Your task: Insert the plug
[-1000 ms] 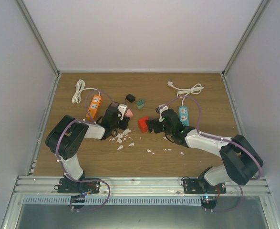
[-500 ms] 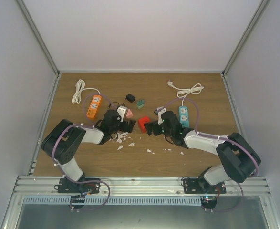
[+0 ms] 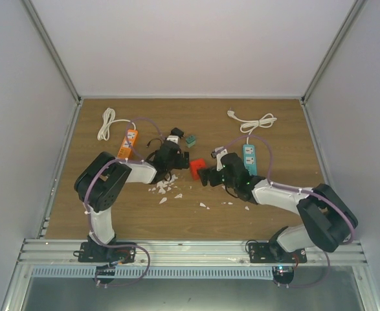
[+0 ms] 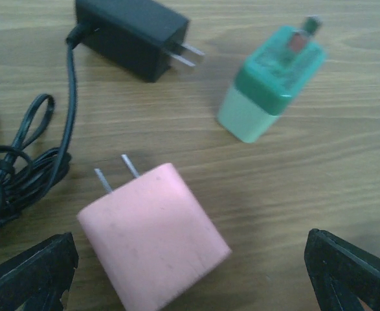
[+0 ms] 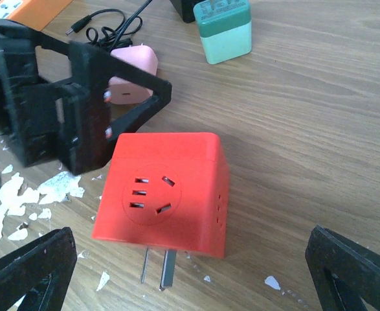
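Note:
A pink plug [image 4: 154, 236] lies flat on the wood with its two prongs pointing away, between the wide-apart fingers of my left gripper [image 4: 190, 278], which is open and not touching it. Just to its right stands a red cube socket [image 5: 164, 194], its socket face up and its own prongs toward the camera. My right gripper [image 5: 190, 275] is open around the cube's near side with nothing gripped. From above, the left gripper [image 3: 174, 157] and right gripper [image 3: 209, 173] flank the red cube [image 3: 197, 168].
A black charger [image 4: 131, 32] with a coiled cable and a green adapter [image 4: 270, 84] lie beyond the pink plug. An orange power strip [image 3: 127, 144] sits at the left, a teal one [image 3: 249, 157] at the right. White flakes [image 3: 167, 188] litter the wood.
My left gripper has opened near the pink plug, which still rests on the table. The left arm swung right toward the red cube; the right gripper barely moved.

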Robot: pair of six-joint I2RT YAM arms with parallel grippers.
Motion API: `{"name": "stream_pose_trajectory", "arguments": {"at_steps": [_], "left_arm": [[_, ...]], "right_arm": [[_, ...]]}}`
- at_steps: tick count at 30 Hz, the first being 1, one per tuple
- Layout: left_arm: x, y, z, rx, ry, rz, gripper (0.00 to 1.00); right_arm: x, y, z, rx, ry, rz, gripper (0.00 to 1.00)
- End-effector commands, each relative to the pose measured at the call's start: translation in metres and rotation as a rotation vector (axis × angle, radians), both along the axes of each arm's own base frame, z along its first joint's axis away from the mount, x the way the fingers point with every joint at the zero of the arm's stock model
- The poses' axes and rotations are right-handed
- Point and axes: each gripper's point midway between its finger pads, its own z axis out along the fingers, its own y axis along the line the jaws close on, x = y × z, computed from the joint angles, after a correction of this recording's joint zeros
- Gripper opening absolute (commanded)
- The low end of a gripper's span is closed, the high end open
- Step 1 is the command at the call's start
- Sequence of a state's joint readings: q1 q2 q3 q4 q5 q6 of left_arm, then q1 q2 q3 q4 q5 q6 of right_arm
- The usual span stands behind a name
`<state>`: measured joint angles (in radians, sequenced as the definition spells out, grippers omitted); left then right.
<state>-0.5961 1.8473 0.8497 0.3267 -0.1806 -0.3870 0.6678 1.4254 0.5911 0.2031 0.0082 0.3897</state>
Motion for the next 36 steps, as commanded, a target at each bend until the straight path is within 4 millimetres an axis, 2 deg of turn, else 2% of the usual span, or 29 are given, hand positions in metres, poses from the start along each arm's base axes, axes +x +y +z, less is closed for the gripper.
{"name": "stream_pose_trajectory", "arguments": {"at_steps": [1, 6, 11, 18, 27, 32, 36], "left_arm": [[0.009, 0.017, -0.02, 0.047, 0.053, 0.158, 0.99], [0.015, 0.021, -0.028, 0.073, 0.06, 0.193, 0.98], [0.016, 0.014, -0.026, 0.049, 0.047, 0.157, 0.87], [-0.001, 0.021, -0.037, 0.042, 0.058, 0.147, 0.77], [-0.015, 0.03, -0.047, 0.124, 0.027, 0.11, 0.6], [-0.034, 0.021, -0.044, 0.176, -0.034, 0.016, 0.55], [-0.065, -0.001, -0.04, 0.167, -0.083, -0.134, 0.55]], "right_arm": [[0.0, -0.004, 0.012, 0.021, -0.044, 0.003, 1.0], [-0.003, -0.005, 0.014, 0.024, -0.053, 0.007, 0.99], [-0.004, -0.007, 0.013, 0.023, -0.053, 0.006, 1.0], [-0.006, -0.006, 0.016, 0.042, -0.064, 0.014, 0.99], [-0.008, 0.001, 0.012, 0.057, -0.05, 0.046, 1.0], [-0.009, 0.001, 0.013, 0.063, -0.052, 0.05, 0.99], [-0.01, 0.002, 0.014, 0.067, -0.056, 0.056, 1.0]]}}
